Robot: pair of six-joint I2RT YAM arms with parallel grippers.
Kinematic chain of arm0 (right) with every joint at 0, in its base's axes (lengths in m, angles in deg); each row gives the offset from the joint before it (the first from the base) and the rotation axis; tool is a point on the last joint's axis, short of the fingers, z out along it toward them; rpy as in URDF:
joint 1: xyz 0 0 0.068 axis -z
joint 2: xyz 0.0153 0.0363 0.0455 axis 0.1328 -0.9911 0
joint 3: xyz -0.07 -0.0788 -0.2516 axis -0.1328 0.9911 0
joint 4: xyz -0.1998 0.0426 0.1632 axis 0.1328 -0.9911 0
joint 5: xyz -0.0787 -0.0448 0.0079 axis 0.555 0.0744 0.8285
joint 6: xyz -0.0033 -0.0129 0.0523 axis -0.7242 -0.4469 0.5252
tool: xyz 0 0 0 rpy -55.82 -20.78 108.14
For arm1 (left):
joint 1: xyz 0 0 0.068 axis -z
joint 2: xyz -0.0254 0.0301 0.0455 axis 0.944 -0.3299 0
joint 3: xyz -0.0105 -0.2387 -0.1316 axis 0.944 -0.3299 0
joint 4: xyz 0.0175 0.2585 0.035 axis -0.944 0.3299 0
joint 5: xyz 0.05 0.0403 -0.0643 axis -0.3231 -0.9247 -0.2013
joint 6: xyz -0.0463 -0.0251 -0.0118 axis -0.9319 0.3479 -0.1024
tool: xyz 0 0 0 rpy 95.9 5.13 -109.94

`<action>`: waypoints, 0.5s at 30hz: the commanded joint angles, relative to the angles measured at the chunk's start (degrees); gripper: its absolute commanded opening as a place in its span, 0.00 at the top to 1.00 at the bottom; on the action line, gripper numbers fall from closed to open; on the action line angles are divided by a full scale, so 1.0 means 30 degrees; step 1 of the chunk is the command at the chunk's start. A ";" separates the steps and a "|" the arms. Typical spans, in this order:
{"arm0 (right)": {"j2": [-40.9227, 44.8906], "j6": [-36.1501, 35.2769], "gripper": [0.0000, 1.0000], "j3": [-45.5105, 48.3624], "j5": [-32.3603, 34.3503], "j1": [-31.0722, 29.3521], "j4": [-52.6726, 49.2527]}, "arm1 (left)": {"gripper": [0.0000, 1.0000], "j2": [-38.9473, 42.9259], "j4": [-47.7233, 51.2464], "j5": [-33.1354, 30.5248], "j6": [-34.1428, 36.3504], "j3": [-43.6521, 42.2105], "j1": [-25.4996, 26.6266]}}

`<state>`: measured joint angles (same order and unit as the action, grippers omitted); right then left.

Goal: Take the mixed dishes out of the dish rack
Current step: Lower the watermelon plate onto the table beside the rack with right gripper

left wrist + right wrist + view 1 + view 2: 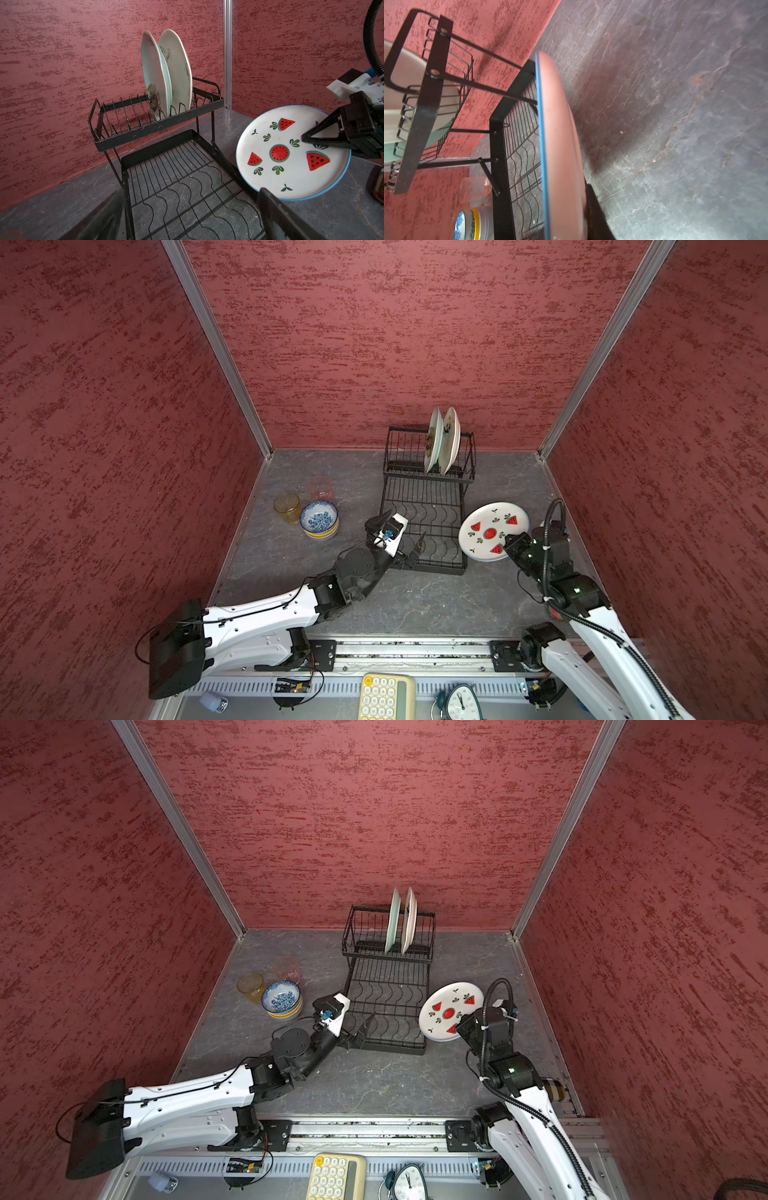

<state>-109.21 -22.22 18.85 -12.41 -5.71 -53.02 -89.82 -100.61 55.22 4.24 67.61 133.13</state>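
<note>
Dish rack [426, 506], black wire: pale green plate [433, 439] and cream plate [452, 439] stand on edge, side by side, in its raised basket. Watermelon plate [486, 526]: tilted, just right of the rack's flat tray, rim clamped in the right gripper [508, 542]. Left gripper [407, 524]: jaws wide apart, holding nothing, over the tray's near left corner. Left of the rack: blue-white bowl [319, 517] stacked on a yellow bowl [321, 534], amber tumbler [286, 507], pink tumbler [320, 488].

White shells, black joints, small screws on both. The left arm [266, 626], lower left, carries a thin black cable [249, 611]; the right arm [615, 659], lower right, wears a ribbed black hose [368, 33] and a green light [577, 590].
</note>
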 commanded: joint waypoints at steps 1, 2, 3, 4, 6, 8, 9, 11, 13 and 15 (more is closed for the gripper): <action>0.0237 -0.0680 1.00 -0.0934 0.0978 0.0772 0.2272 | 0.00 0.0342 0.0049 -0.0007 -0.0191 -0.0123 -0.0155; 0.0078 -0.0854 1.00 -0.0983 0.0986 0.1015 0.2302 | 0.00 0.0345 0.0049 0.0011 -0.0196 -0.0138 -0.0169; -0.0120 -0.1012 1.00 -0.0973 0.0859 0.1272 0.2436 | 0.00 0.0316 0.0049 0.0019 -0.0219 -0.0147 -0.0186; -0.0315 -0.1176 1.00 -0.0950 0.0747 0.1504 0.2597 | 0.00 0.0301 0.0049 0.0040 -0.0219 -0.0123 -0.0181; -0.0845 -0.1331 1.00 -0.0843 0.0161 0.2132 0.3031 | 0.00 0.0314 0.0049 0.0041 -0.0225 -0.0101 -0.0190; -0.1319 -0.1418 1.00 -0.0661 -0.0547 0.2790 0.3582 | 0.00 0.0297 0.0049 0.0040 -0.0204 -0.0110 -0.0202; -0.1551 -0.1460 1.00 -0.0569 -0.0872 0.3116 0.3869 | 0.00 0.0289 0.0049 0.0026 -0.0163 -0.0094 -0.0208; -0.1941 -0.1496 1.00 -0.0441 -0.1458 0.3733 0.4374 | 0.00 0.0344 0.0050 -0.0028 -0.0161 -0.0110 -0.0203; -0.2283 -0.1576 1.00 -0.0336 -0.2051 0.4304 0.4898 | 0.00 0.0348 0.0669 -0.0053 -0.0132 -0.0114 -0.0223; -0.2673 -0.1581 1.00 -0.0250 -0.2662 0.4893 0.5432 | 0.00 0.0346 0.0694 -0.0060 -0.0131 -0.0114 -0.0241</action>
<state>-117.34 -26.66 18.85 -16.52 7.01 -47.32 -89.76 -99.93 55.20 4.24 67.61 132.76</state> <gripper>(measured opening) 0.162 0.996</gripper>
